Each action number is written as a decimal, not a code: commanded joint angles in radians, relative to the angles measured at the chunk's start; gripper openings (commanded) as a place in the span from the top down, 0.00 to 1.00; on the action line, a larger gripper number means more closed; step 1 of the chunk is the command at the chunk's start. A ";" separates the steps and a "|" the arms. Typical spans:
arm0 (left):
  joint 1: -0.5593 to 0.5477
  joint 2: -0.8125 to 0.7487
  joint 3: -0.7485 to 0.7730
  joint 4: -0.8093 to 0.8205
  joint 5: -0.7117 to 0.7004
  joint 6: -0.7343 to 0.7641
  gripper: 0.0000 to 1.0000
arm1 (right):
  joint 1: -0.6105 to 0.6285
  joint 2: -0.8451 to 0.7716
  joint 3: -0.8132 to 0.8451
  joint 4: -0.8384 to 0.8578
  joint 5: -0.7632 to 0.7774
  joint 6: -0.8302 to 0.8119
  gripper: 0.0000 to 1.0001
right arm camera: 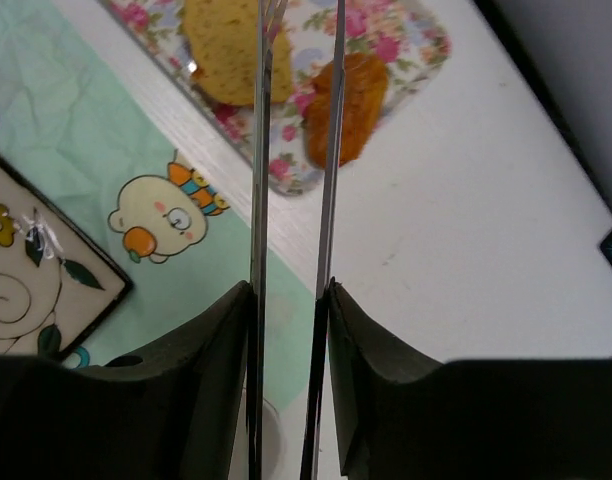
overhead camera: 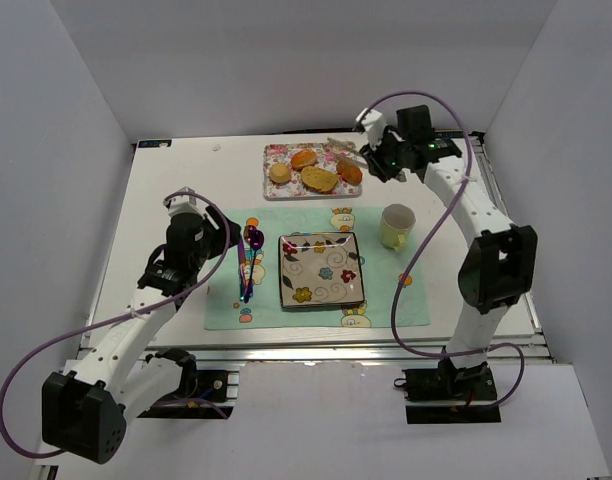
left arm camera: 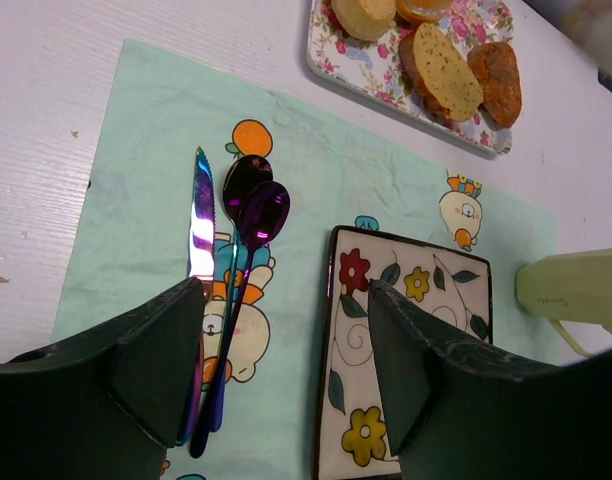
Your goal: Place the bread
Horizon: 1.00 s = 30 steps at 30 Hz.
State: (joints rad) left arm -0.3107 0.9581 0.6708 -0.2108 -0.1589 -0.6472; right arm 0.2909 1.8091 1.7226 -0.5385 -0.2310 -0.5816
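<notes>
My right pincer [right arm camera: 291, 295] holds the tongs [right arm camera: 259, 150]. I should drop their tips around the brown bread [right arm camera: 361, 100] and pinch softly. My left pincer [left arm camera: 284, 290] is wide.

A lab test booth: plain white walls [overhead camera: 81, 110] enclose a table [overhead camera: 176, 180] with two bolted robot arms [overhead camera: 481, 225].

Tongs [right arm camera: 261, 200] polished metal (spoon [left arm camera: 263, 213] too, iridescent); placemat [left arm camera: 146, 200] matt, creased; plate [left arm camera: 436, 335] glossy glazed.
</notes>
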 commanded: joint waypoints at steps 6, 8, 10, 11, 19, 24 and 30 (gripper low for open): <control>0.004 -0.064 0.007 -0.021 -0.027 -0.009 0.24 | 0.120 0.093 0.057 -0.094 0.067 -0.035 0.61; 0.002 -0.067 0.007 -0.022 -0.028 -0.011 0.24 | 0.134 0.104 0.061 -0.092 0.084 -0.037 0.61; 0.004 -0.068 0.004 -0.021 -0.028 -0.011 0.24 | 0.148 0.116 0.066 -0.087 0.094 -0.037 0.62; 0.004 -0.068 0.004 -0.021 -0.028 -0.012 0.24 | 0.151 0.121 0.066 -0.081 0.102 -0.037 0.62; 0.004 -0.078 -0.008 -0.013 -0.028 -0.019 0.24 | 0.185 0.118 0.009 -0.015 0.154 -0.050 0.61; 0.004 -0.085 -0.011 -0.018 -0.028 -0.019 0.24 | 0.198 0.134 0.006 -0.015 0.154 -0.052 0.60; 0.002 -0.088 -0.016 -0.015 -0.031 -0.022 0.24 | 0.203 0.151 0.008 -0.008 0.165 -0.046 0.58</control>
State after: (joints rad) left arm -0.3107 0.8932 0.6624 -0.2184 -0.1764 -0.6636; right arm 0.4885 1.9438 1.7233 -0.5934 -0.0772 -0.6243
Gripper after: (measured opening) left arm 0.758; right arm 0.417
